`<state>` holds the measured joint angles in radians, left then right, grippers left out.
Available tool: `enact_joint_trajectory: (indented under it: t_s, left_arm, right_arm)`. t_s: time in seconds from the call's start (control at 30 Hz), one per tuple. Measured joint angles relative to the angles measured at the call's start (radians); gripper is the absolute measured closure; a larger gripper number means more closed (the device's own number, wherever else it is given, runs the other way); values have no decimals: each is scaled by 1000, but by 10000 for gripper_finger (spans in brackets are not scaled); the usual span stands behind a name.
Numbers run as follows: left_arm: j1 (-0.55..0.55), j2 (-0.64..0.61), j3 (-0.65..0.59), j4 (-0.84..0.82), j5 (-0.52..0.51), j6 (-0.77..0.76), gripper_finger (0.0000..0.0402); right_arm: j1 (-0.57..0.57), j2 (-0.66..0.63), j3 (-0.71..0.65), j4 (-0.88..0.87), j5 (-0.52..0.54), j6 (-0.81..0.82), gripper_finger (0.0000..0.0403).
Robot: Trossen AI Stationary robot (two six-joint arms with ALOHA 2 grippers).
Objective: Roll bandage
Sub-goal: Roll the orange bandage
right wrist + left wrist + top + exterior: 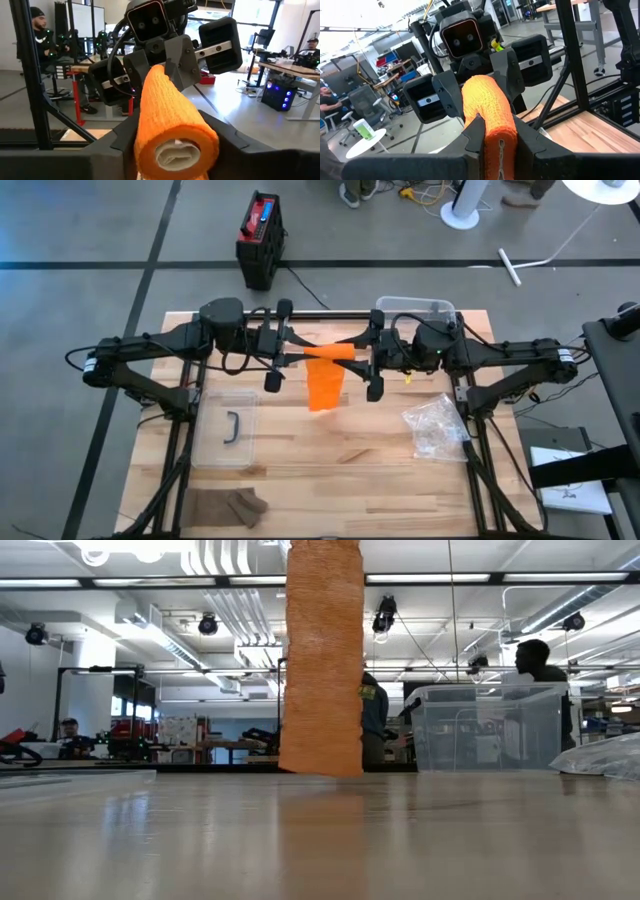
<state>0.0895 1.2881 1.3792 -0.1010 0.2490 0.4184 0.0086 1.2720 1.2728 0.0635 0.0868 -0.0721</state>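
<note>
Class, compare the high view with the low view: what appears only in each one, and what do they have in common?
Only the high view shows both arms meeting above the table, the left gripper and right gripper pinching the bandage roll's ends, plus the lid and brown cloth. Only the low view shows the heads of people in the room behind. Both show the orange bandage strip hanging toward the table, the clear bin and the plastic bag.
</note>
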Motion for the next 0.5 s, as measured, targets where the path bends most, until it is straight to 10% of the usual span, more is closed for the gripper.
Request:
enact_joint_trajectory:
  t_s: [0.5]
  left_arm:
    - [0, 37, -2, 138, -7, -122, 307]
  right_arm:
    - [0, -8, 0, 37, 14, -140, 298]
